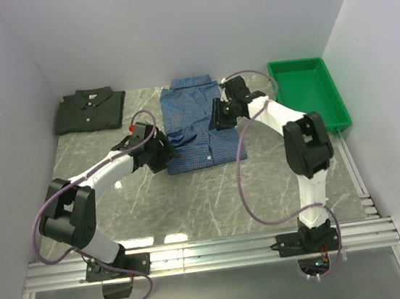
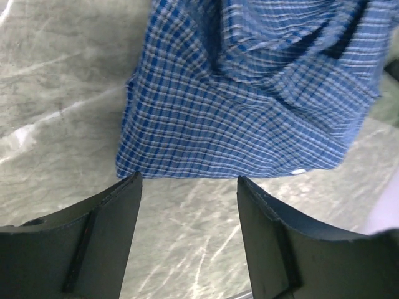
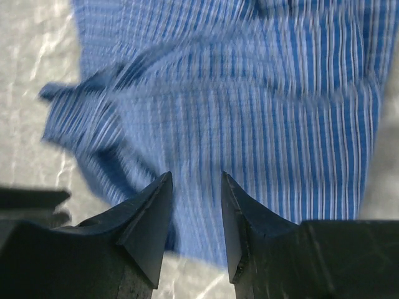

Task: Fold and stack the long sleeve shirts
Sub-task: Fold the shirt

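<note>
The blue fine-checked button-up cloth shirt (image 1: 193, 125) lies partly folded and rumpled in the centre of the top view, its collar toward the upper edge of the frame and its lower hem toward my arms. My left pincer (image 2: 188, 177) hovers at the shirt's lower left corner; its two dark fingers stand wide apart with only bare stone showing between them, and it holds nothing. My right pincer (image 3: 196, 180) hangs over the shirt's right side, its fingers parted by a narrower gap, the blurred blue cloth showing beyond the tips and nothing caught between them.

The dark green-grey checked shirt with white buttons (image 1: 89, 110) sits neatly folded in the upper left of the top view, well apart from the blue one. A green plastic tray (image 1: 342, 114) stands at the upper right, just beside the right wall.

All of this rests on a grey marbled tabletop (image 1: 213, 199) veined with pale streaks; two bright glints of light show near its lower edge. Plain pale walls (image 1: 170, 22) enclose it on the left, far and right sides. Across the bottom of the frame runs a ribbed metal rail (image 1: 213, 254) carrying both arm bases.
</note>
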